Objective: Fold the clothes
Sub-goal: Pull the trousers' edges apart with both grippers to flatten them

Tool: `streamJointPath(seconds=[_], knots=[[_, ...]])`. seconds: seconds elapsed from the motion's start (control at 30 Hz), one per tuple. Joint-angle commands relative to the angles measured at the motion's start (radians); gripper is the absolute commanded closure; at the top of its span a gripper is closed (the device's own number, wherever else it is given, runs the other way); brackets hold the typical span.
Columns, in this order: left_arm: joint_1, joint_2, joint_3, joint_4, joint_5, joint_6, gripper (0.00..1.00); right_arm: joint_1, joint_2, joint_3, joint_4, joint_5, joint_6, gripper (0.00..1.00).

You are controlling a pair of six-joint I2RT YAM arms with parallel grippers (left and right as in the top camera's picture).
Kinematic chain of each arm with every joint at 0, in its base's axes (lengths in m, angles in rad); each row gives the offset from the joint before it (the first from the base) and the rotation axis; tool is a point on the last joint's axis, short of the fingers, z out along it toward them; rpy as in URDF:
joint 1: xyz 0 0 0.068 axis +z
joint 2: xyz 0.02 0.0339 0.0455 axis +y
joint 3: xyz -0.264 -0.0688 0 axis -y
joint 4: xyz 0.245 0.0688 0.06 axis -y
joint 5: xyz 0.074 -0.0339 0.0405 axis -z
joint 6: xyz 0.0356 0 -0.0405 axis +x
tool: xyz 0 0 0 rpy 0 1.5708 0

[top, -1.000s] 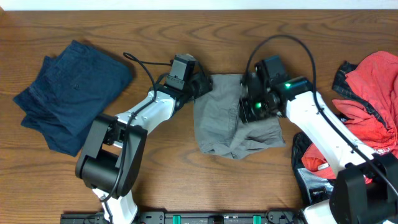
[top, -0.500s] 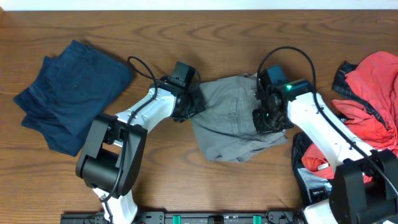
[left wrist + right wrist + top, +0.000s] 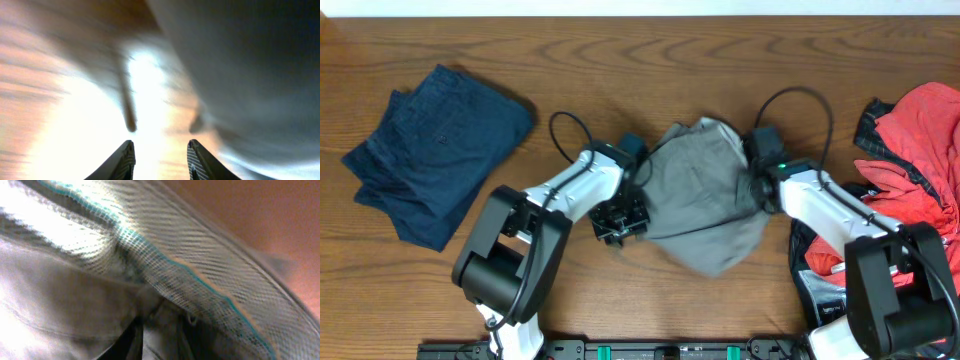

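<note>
**Grey shorts (image 3: 705, 195) bunched mid-table, neither side held**

Wood table (image 3: 620, 60) carries three lots of cloth, and you are working the middle one. The shorts sit at the centre, between the two arms, within reach of both. That fits a fold done by drawing two edges at once. The navy pair (image 3: 430, 150) lies flat at the far left, well apart, and looks set aside as done. The red garment (image 3: 920, 140) is heaped at the right edge, seemingly waiting its turn.

Your right gripper (image 3: 757, 188) is pressed into the right edge of the shorts. Its wrist view is filled with grey cloth (image 3: 75, 310) and a mesh lining (image 3: 175, 255), and a fold runs down between two dark shapes at the bottom. I judge the jaws opening at that fold, though the fingers are hard to make out. Your left gripper (image 3: 620, 218) sits at the shorts' left edge. In its own blurred view (image 3: 160, 161) the jaws stand apart with nothing between them, and the cloth hangs off to the upper right. So neither side looks held.

Half a second ago the shorts lay flatter, front showing, with the left gripper at their far-left corner. That gripper has since swung toward the near side. The cloth has drawn into a peak at the far edge, and its near edge is smeared with motion. The right gripper has shifted too, though less.
</note>
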Motion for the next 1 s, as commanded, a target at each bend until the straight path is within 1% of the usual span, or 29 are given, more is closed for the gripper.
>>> streamJointPath(seconds=[0.0, 0.07, 0.13, 0.17, 0.23, 0.27, 0.33, 0.4, 0.43, 0.57, 0.67, 0.73, 0.8, 0.87, 0.9, 0.97], knots=[[-0.043, -0.087, -0.007, 0.005, 0.021, 0.002, 0.66, -0.046, 0.013, 0.012, 0.13, 0.118, -0.045, 0.78], [-0.055, -0.164, -0.007, 0.029, -0.029, 0.002, 0.67, -0.048, 0.01, 0.043, 0.186, 0.024, -0.109, 0.78], [-0.053, -0.247, -0.007, 0.072, -0.142, 0.003, 0.66, -0.043, 0.001, 0.092, 0.183, -0.066, -0.143, 0.74], [-0.051, -0.281, -0.007, 0.101, -0.201, 0.003, 0.61, -0.042, -0.005, 0.11, 0.168, -0.087, -0.148, 0.74], [-0.047, -0.332, -0.007, 0.177, -0.314, 0.009, 0.41, -0.041, -0.032, 0.158, 0.102, -0.125, -0.148, 0.73], [-0.047, -0.352, -0.007, 0.234, -0.363, 0.044, 0.39, -0.041, -0.054, 0.183, 0.05, -0.143, -0.146, 0.72], [-0.047, -0.363, -0.007, 0.364, -0.409, 0.176, 0.39, -0.041, -0.103, 0.224, -0.063, -0.175, -0.144, 0.72], [-0.047, -0.347, -0.008, 0.462, -0.41, 0.269, 0.39, -0.041, -0.153, 0.241, -0.164, -0.183, -0.144, 0.74], [-0.047, -0.331, -0.008, 0.502, -0.41, 0.291, 0.39, -0.041, -0.182, 0.241, -0.221, -0.183, -0.144, 0.75], [-0.034, -0.241, -0.008, 0.568, -0.397, 0.288, 0.39, -0.046, -0.233, 0.239, -0.441, -0.161, -0.121, 0.76], [-0.021, -0.15, -0.008, 0.576, -0.349, 0.26, 0.39, -0.044, -0.231, 0.216, -0.541, -0.193, -0.091, 0.76], [-0.019, -0.097, -0.008, 0.571, -0.286, 0.26, 0.39, -0.043, -0.231, 0.179, -0.56, -0.224, -0.092, 0.76], [-0.019, -0.054, -0.008, 0.565, -0.222, 0.26, 0.39, -0.043, -0.231, 0.125, -0.544, -0.232, -0.091, 0.76], [-0.019, -0.02, -0.008, 0.549, -0.161, 0.26, 0.46, -0.043, -0.231, 0.066, -0.496, -0.233, -0.091, 0.75], [-0.019, -0.006, -0.008, 0.525, -0.131, 0.259, 0.5, -0.043, -0.231, 0.018, -0.445, -0.232, -0.091, 0.75], [-0.019, 0.0, -0.008, 0.468, -0.11, 0.244, 0.54, -0.043, -0.23, -0.05, -0.353, -0.228, -0.092, 0.75]])
